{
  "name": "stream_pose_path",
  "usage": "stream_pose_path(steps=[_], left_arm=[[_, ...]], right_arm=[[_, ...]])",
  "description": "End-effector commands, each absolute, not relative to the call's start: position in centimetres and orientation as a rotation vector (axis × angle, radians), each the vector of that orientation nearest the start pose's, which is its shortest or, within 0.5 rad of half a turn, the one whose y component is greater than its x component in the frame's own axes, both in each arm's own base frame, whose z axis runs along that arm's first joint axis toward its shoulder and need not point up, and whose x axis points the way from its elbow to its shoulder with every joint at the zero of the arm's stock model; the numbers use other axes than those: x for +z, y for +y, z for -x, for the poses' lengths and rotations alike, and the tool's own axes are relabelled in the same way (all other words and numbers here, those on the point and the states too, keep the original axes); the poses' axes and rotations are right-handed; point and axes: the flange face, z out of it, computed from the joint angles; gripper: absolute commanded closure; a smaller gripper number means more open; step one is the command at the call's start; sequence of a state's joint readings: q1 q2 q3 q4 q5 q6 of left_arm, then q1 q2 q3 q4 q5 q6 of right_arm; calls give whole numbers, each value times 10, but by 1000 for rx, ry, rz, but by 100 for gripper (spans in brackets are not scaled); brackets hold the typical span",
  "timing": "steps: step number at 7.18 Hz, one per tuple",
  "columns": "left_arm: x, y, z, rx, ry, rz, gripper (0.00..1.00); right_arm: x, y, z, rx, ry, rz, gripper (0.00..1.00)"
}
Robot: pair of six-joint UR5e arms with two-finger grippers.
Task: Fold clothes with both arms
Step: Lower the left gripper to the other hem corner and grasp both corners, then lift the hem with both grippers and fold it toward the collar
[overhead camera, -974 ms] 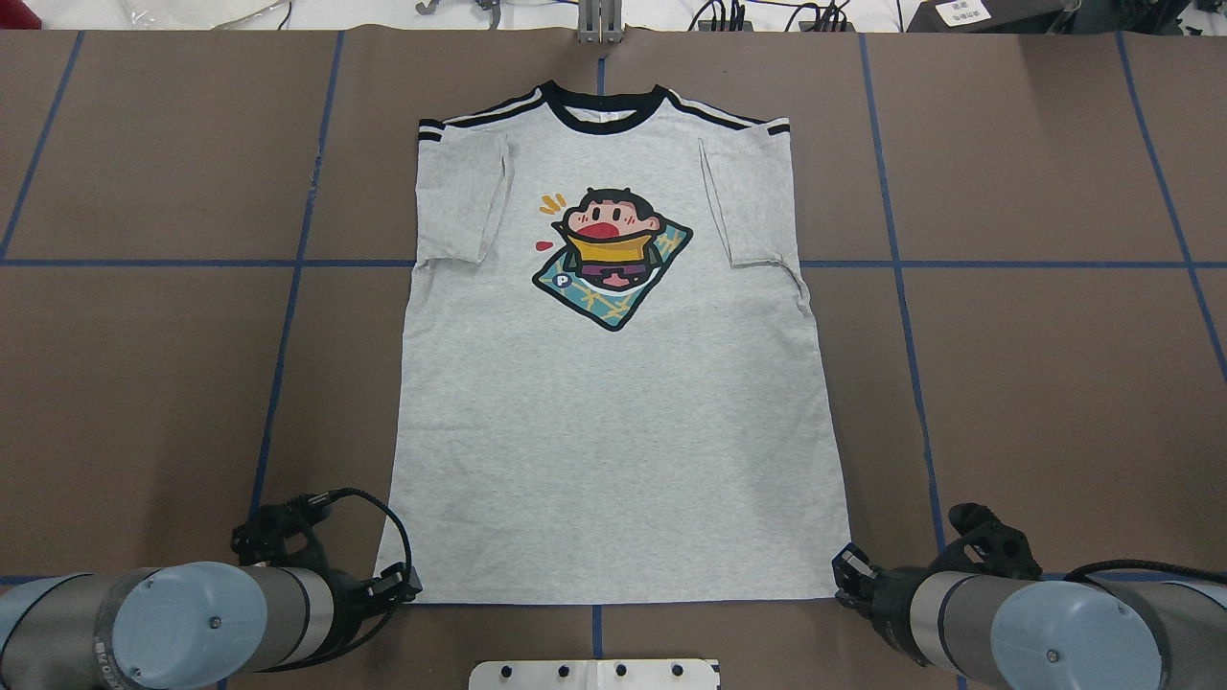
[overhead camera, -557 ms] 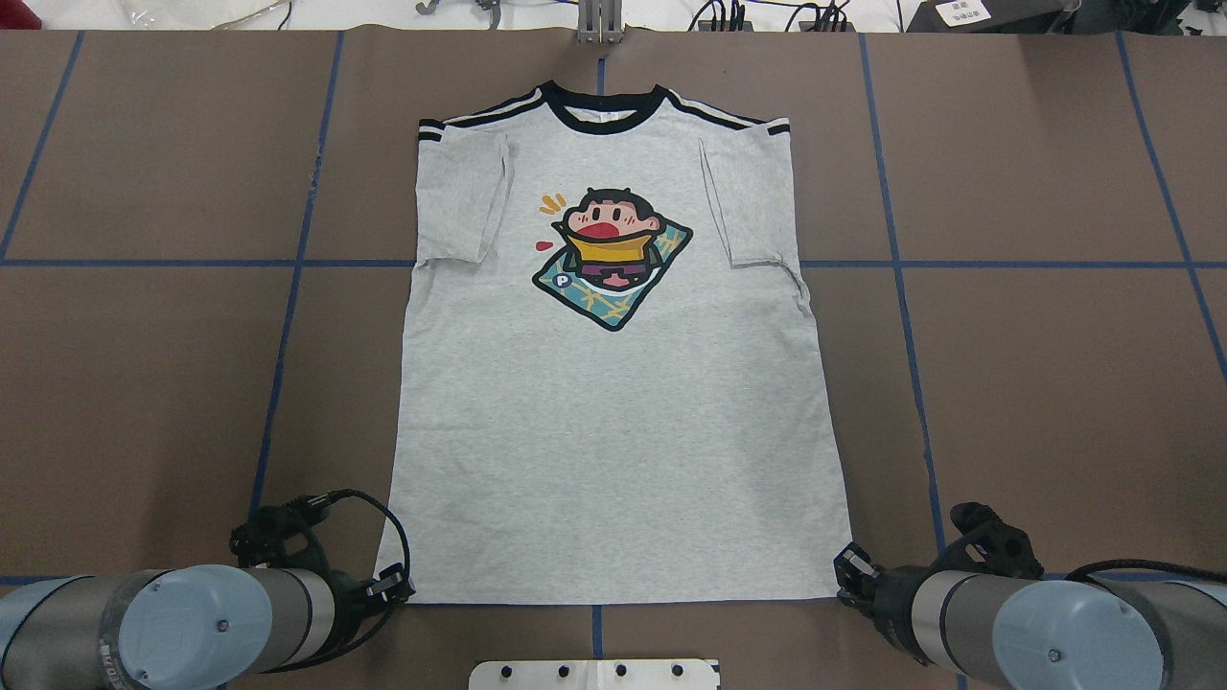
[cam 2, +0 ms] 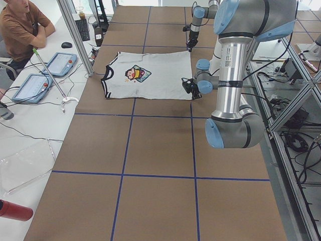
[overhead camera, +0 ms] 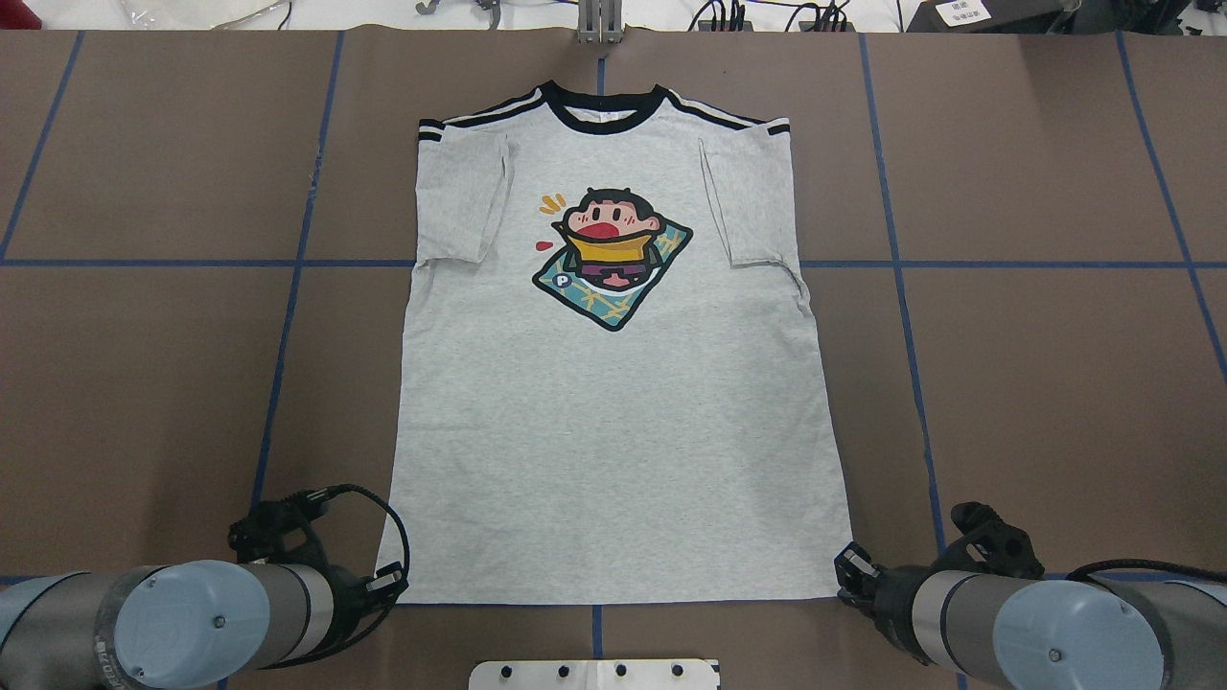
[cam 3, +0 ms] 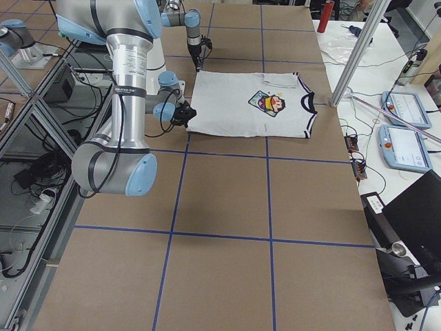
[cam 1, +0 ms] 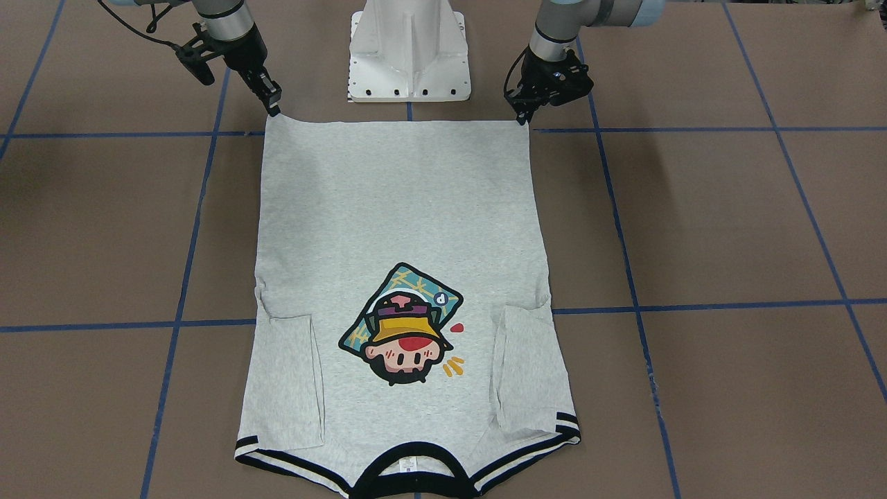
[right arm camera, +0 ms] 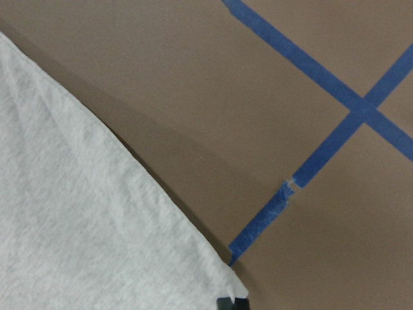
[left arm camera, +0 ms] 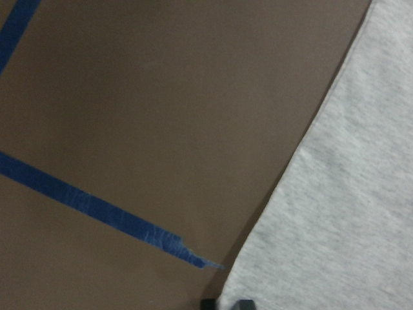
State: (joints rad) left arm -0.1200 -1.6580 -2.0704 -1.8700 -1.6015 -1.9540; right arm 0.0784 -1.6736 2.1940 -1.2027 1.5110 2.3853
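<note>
The grey T-shirt (overhead camera: 613, 431) lies flat and face up on the brown table, sleeves folded in, neckband at the far side. Its hem is the near edge. My left gripper (overhead camera: 395, 582) sits low at the hem's left corner, at the right in the front view (cam 1: 521, 116). My right gripper (overhead camera: 842, 565) sits low at the hem's right corner, at the left in the front view (cam 1: 273, 107). Each wrist view shows dark fingertips at the shirt corner (left arm camera: 342, 213) (right arm camera: 77, 213), only the right ones pinched. The right gripper looks shut on its hem corner; the left is still slightly open and closing.
The white pedestal (cam 1: 409, 48) stands just behind the hem, between the arms. Blue tape lines (overhead camera: 288, 316) cross the brown table. An operator (cam 2: 20, 25) sits at a side desk with tablets beyond the far edge. A red bottle (cam 2: 15, 210) lies off the table.
My left gripper has shifted slightly left at the hem corner. The right gripper and the shirt have not visibly moved.
</note>
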Motion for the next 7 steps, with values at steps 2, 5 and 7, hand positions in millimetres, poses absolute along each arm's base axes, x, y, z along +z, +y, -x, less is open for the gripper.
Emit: stream_pose_path(steps=[2, 5, 7], left_arm=[[319, -173, -457, -425, 942, 163, 100], [276, -153, -424, -404, 951, 195, 100], [263, -151, -386, -401, 965, 201, 100]], right_arm=[[361, -165, 421, 839, -901, 296, 100], [333, -137, 416, 775, -943, 349, 100], [313, -132, 400, 769, -948, 366, 100]])
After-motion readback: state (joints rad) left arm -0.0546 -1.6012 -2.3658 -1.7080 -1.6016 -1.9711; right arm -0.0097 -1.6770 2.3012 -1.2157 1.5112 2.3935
